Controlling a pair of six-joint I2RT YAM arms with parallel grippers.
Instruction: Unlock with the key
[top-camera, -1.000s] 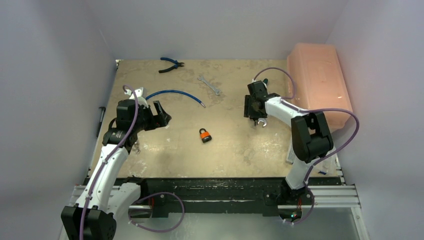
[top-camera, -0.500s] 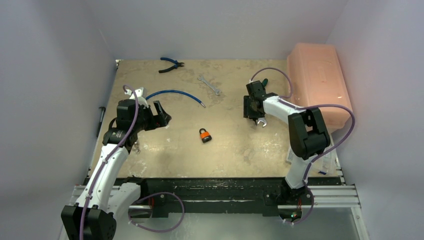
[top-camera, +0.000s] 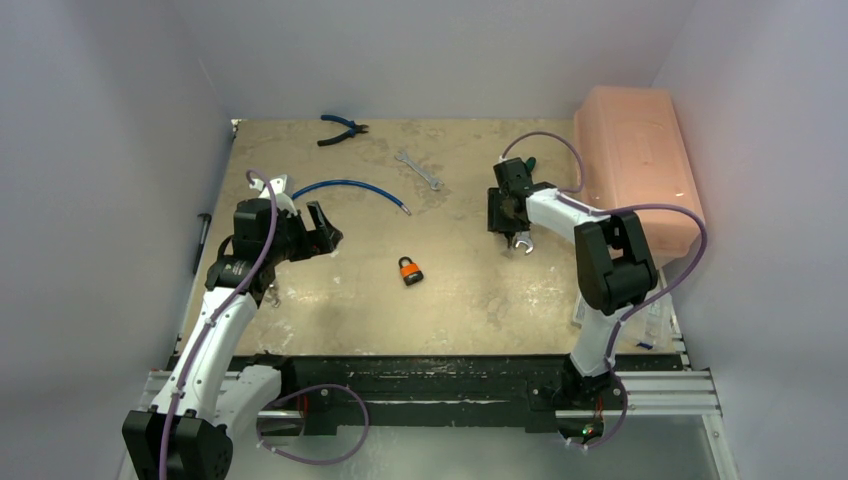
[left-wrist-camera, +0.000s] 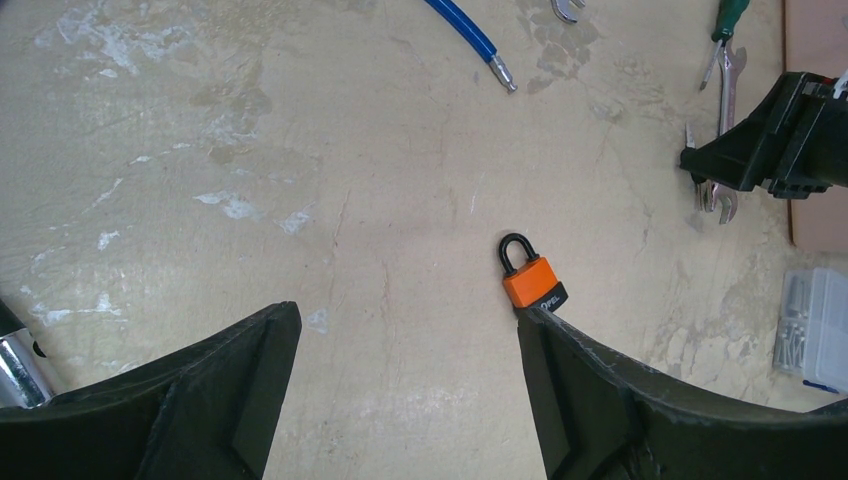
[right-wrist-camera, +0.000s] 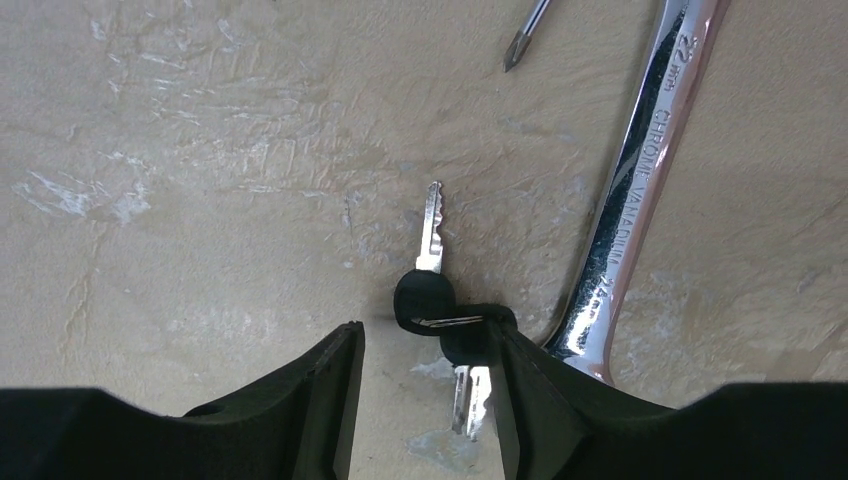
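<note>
An orange padlock (top-camera: 410, 270) with a black shackle lies flat in the middle of the table. It also shows in the left wrist view (left-wrist-camera: 532, 281), just off my right fingertip. My left gripper (top-camera: 325, 231) (left-wrist-camera: 405, 320) is open and empty, left of the padlock. Two black-headed keys (right-wrist-camera: 432, 296) joined by a ring lie on the table. My right gripper (top-camera: 506, 222) (right-wrist-camera: 425, 340) is open and low over them. The nearer key's head lies against the right finger (right-wrist-camera: 535, 400). The top view hides the keys under the gripper.
A chrome wrench (right-wrist-camera: 630, 190) lies right beside the keys, with a screwdriver tip (right-wrist-camera: 525, 40) beyond. A pink box (top-camera: 640, 165) stands at the right edge. Blue pliers (top-camera: 342, 128), a blue cable (top-camera: 350, 186) and a small wrench (top-camera: 418, 170) lie at the back.
My right arm's elbow has swung slightly left while its gripper stays over the keys. The left arm and the padlock have not moved.
</note>
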